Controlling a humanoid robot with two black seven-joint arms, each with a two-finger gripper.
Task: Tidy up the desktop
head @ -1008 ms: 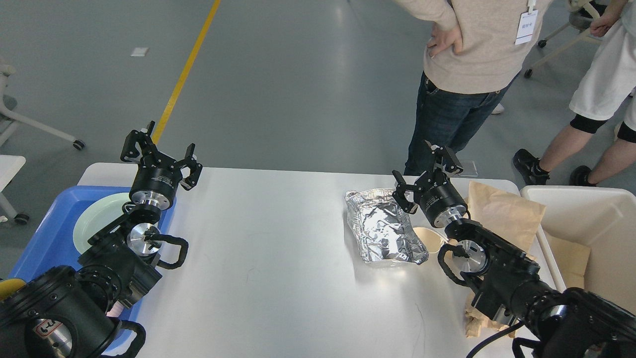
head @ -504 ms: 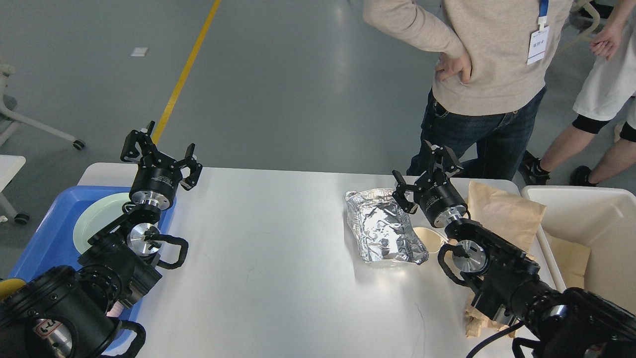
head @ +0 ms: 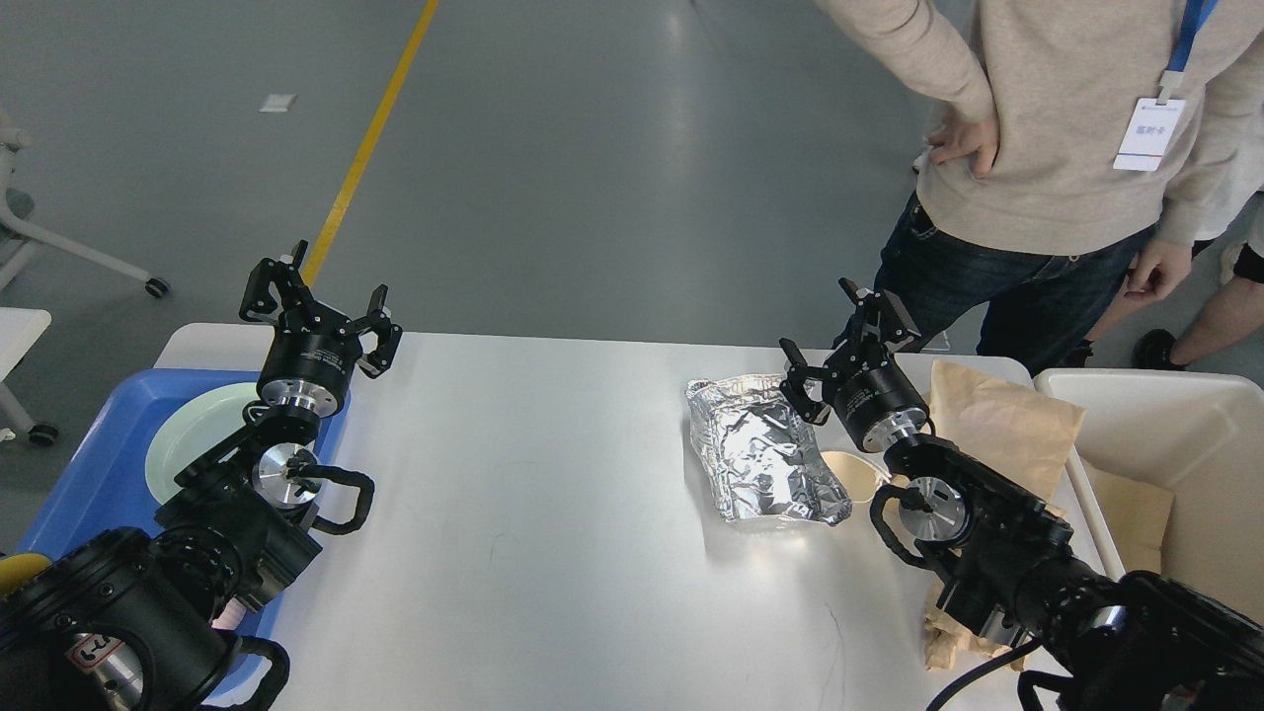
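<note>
The desktop [head: 553, 553], a white tabletop with rounded corners, fills the middle of the scene, running from the blue tray [head: 99, 464] at its left end to the white bin [head: 1175, 434] just beside its right end. Since the earlier frames nothing on it has shifted.

The person in the beige sweater [head: 1066, 128] stands at the far right edge of the table and has stepped further right than before; the badge now hangs lower on the chest.

Both arms hold the same pose as earlier. The left gripper [head: 318, 306] hovers over the far left corner, fingers spread apart, grasping nothing. The right gripper [head: 847, 341] hovers at the far right, fingers likewise spread and empty, just beside the foil bag.

The brown paper bag [head: 1002, 425] lies flat at the far right. The crumpled foil bag [head: 760, 454] lies right of centre. A pale green plate [head: 197, 434] sits in the tray. A small beige cup [head: 854, 472] lies touching the foil bag's near right edge.
</note>
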